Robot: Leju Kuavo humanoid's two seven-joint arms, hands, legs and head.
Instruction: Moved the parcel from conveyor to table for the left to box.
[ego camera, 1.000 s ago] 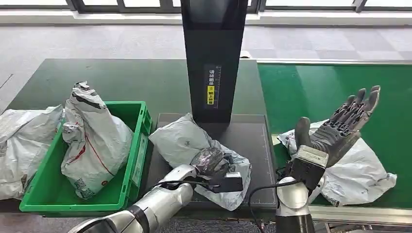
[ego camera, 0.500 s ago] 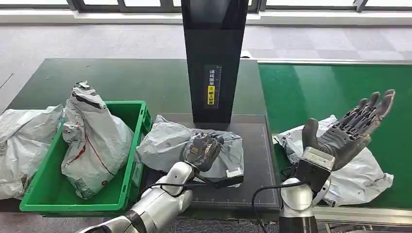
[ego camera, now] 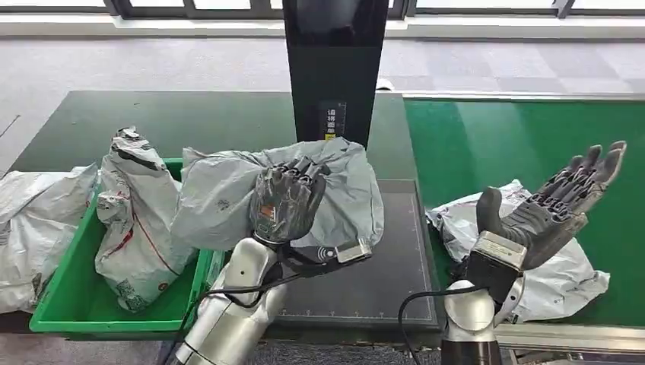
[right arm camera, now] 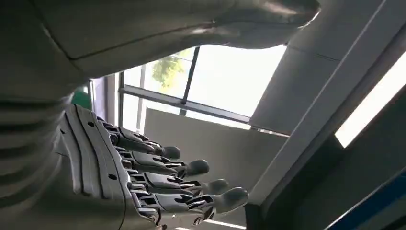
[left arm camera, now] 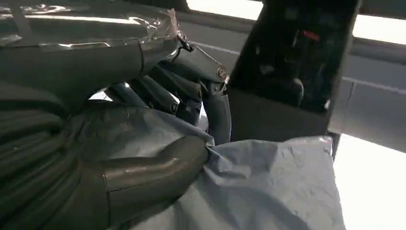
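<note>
The grey poly-mailer parcel [ego camera: 228, 198] hangs in my left hand [ego camera: 285, 201], lifted above the dark scale pad [ego camera: 380, 258] and leaning over the far right corner of the green crate [ego camera: 57, 296]. Its plastic film is soft, creased and faintly glossy, sagging into a loose pillow shape; from my left wrist I see my thumb [left arm camera: 153, 167] and fingers [left arm camera: 210, 96] pinching a fold of it. My right hand [ego camera: 551, 205] is raised palm-up above the green conveyor belt [ego camera: 487, 137], fingers spread wide and holding nothing. Under it on the belt lies a white crumpled mailer [ego camera: 567, 277]. Inside the crate stands another wrinkled white bag [ego camera: 144, 220] with red and black print, and one more pale bag [ego camera: 34, 220] lies on the dark green table [ego camera: 190, 122] just beside the crate's outer wall. A tall black scanner post [ego camera: 331, 68] with a yellow label rises right behind the parcel I hold.
</note>
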